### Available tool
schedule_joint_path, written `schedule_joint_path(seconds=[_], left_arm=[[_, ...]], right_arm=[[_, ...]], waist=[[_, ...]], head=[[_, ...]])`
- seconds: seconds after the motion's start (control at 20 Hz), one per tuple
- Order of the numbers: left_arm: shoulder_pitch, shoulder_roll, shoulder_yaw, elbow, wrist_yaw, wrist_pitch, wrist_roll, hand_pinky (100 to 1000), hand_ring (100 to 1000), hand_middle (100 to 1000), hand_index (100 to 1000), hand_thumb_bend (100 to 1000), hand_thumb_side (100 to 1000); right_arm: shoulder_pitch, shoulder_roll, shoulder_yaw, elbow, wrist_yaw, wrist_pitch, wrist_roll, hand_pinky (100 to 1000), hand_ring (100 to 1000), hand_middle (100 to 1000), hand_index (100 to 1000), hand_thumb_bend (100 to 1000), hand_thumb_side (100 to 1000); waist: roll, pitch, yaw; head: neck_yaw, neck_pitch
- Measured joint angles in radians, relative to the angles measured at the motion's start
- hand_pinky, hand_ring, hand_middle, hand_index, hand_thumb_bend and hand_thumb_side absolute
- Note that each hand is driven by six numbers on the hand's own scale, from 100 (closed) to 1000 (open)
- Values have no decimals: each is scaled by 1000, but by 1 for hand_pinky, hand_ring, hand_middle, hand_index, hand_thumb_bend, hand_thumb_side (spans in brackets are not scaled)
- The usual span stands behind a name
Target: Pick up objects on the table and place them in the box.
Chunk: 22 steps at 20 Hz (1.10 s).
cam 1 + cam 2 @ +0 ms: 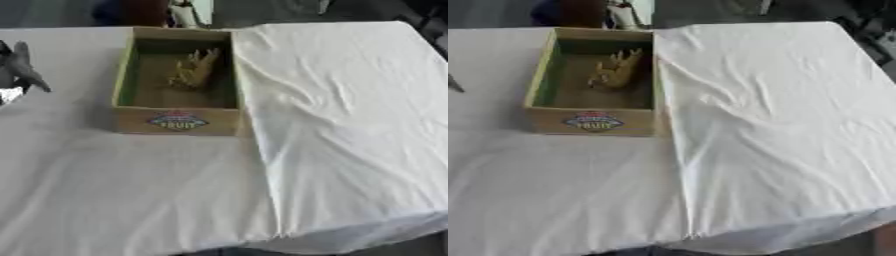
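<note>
A cardboard box (178, 121) with a green inner wall and a coloured label on its front stands on the white-clothed table, left of centre. Inside it lies a tan, spiky object (194, 68), leaning toward the box's right wall. My left hand (19, 67) shows at the far left edge, level with the box and apart from it, its dark fingers straight and pointing down-right with nothing in them. In the right eye view only a fingertip (455, 85) of it shows. My right hand is in neither view.
The white cloth (350, 125) covers the table, wrinkled to the right of the box. The table's front edge runs along the bottom, dropping off at the lower right. Dark shapes stand beyond the far edge.
</note>
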Motion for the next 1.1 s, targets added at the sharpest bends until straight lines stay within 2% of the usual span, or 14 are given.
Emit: schedule_joint_path(seconds=[0.25,0.45,0.85,1.1], left_arm=[[-63,-4,-16,-51,88,3,-30,564,332,191,433,100,252],[-115,-43,-50,-61,112,-2,-55,571,344,200,442,100,247],[-192,-125,-103,-39,107,-21,-76,586,373,222,463,100,250],[-201,-172,-127,0,60,-40,-85,601,404,254,492,108,264]], right_arm=[[-12,11,4,4,5,2,2,585,590,583,763,100,100],[-28,28,19,3,5,6,6,588,592,584,761,100,100],[-67,63,58,-14,4,10,10,592,593,583,756,100,100],[-79,84,75,-26,3,10,10,592,591,580,751,100,100]], waist=[[5,-3,-20],[7,-3,-52],[11,11,-127],[14,23,-161]], head=[[8,0],[24,0],[65,-10],[92,-18]])
